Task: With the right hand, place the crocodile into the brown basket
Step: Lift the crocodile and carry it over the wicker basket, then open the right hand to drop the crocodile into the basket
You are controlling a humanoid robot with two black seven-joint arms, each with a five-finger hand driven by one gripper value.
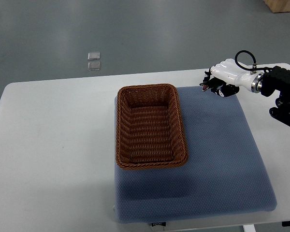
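Observation:
The brown wicker basket (151,126) lies on the blue mat (217,159) with nothing inside it. My right hand (217,83), white with dark finger parts, comes in from the right edge and hovers over the mat's far right corner, right of the basket and apart from it. Its fingers are curled downward, and I see a small reddish end of something held in them. The crocodile shows only partly, between the fingers. The left arm is out of the picture.
The mat rests on a white table (53,145) whose far edge runs just behind the hand. Two small clear squares (94,61) lie on the grey floor beyond. A wooden box corner (282,5) shows at the top right.

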